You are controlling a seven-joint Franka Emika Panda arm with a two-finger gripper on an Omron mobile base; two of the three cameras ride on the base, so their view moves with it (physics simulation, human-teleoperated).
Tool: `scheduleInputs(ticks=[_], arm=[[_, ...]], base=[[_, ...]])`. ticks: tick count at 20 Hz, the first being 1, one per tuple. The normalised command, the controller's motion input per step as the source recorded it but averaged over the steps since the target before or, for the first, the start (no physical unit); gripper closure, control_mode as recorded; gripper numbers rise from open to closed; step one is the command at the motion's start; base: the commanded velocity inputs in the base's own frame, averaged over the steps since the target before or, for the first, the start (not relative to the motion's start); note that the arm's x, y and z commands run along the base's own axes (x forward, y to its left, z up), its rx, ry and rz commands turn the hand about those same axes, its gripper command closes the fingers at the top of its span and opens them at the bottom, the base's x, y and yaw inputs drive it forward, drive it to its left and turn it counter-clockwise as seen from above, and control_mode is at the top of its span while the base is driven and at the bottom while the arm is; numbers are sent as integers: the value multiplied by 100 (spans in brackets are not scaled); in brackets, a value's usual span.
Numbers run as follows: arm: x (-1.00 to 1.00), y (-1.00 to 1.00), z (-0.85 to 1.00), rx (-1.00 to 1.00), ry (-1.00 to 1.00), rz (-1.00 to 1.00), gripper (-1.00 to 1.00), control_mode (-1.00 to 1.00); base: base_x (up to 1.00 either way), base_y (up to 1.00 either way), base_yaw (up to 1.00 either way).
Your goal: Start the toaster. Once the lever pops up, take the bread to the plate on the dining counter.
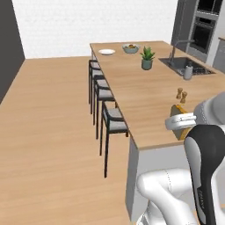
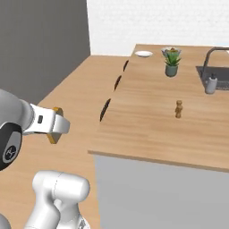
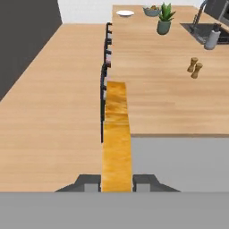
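Bread (image 3: 117, 134), edge-on between the two dark fingertips (image 3: 144, 181), runs up the middle of the hand view from 6 o'clock; the gripper (image 3: 117, 182) is clamped around its middle, so I am carrying the slice upright. In the left base view the same bread (image 1: 180, 127) shows at 3 o'clock behind the white hand, over the near end of the counter (image 1: 145, 96). In the right base view the gripper (image 2: 54, 126) sits at 9 o'clock, out over the floor just beside the counter's near corner.

Plate (image 3: 125, 13) lies at the far end of the counter, at 12 o'clock in the hand view, with a fruit bowl (image 3: 152, 10) just beside it toward 1 o'clock and a potted plant (image 3: 164, 20) nearer me. Two shakers (image 3: 194, 67) stand at 2 o'clock; the sink (image 1: 186, 65) is well off to the right.

I judge the step in hand to be the carry along the counter. To do it well I keep the squeeze firm, hold the slice level above the stools (image 1: 107, 105), steer along the counter's left edge clear of plant and bowl, and lower over the plate's centre before letting go.
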Motion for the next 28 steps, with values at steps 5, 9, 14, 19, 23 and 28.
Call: scheduleInputs(ticks=[5,9,14,19,23,28], arm=[[0,0,0,0,0,0,100,100],[0,0,0,0,0,0,100,100],[0,0,0,0,0,0,100,100],[0,0,0,0,0,0,100,100],[0,0,0,0,0,0,100,100],[0,0,0,0,0,0,100,100]], base=[[-1,100,0],[2,100,2],[31,100,0],[84,81,-2],[100,63,0],[100,50,0]])
